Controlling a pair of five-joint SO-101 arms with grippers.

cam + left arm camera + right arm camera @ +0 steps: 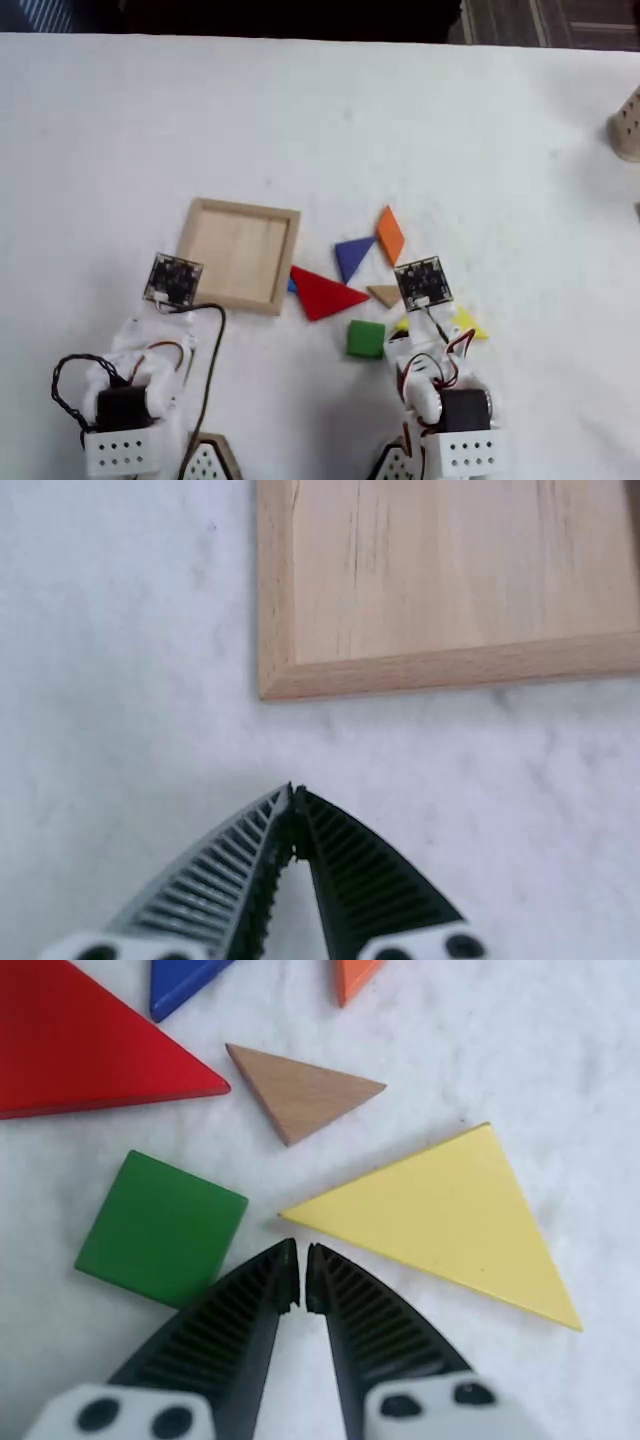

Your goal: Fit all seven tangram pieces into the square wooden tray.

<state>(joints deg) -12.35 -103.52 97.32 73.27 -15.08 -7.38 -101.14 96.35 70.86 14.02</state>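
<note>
The right end effector (301, 1265) hangs over the tabletop (480, 150) with its jaws pressed together and holding nothing. Its tips are just beside the yellow triangle (450, 1220) and the green square (160, 1228). The left end effector (293, 802), likewise closed and empty, sits near a corner of the square wooden tray (400, 670), which lies bare toward the tabletop's near edge. None of the 7 pieces seems placed, so this looks like the first pick. Next, the right jaws must spread and lower across 1 piece.

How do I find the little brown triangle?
Find the square wooden tray on the white table. Just past the big red triangle beside it lies a small triangle. It is the only plain wood-brown piece; its neighbours are brightly coloured.
</note>
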